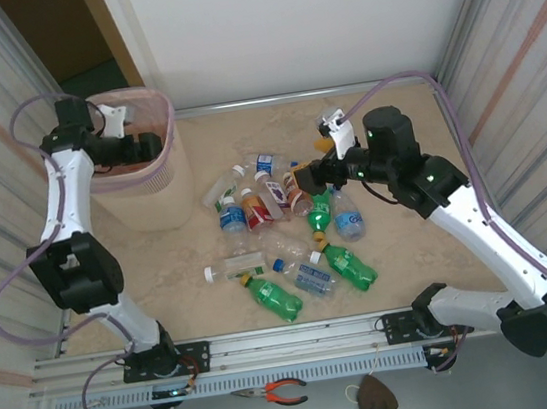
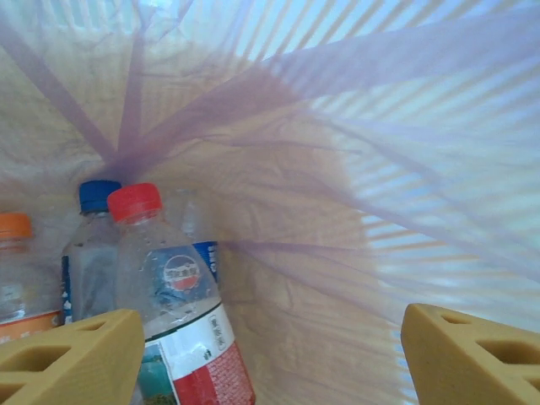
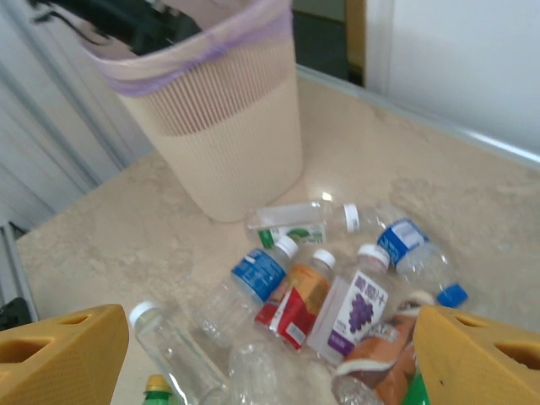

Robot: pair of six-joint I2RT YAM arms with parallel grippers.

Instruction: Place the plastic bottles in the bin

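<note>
Left fingers (image 2: 76,359) gape empty inside the bin (image 1: 156,195), above a red-capped bottle (image 2: 181,312). Right fingers (image 3: 481,359), also spread, hover over the bottle pile (image 3: 295,299) on the table (image 1: 177,278); next they should lower and clench one.

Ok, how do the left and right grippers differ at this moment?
Place: the left gripper reaches into the bin; the right gripper hovers over the table. Beneath: the left has binned bottles below its fingers, the right the loose bottles lying flat. Shared: both are open and empty.
</note>
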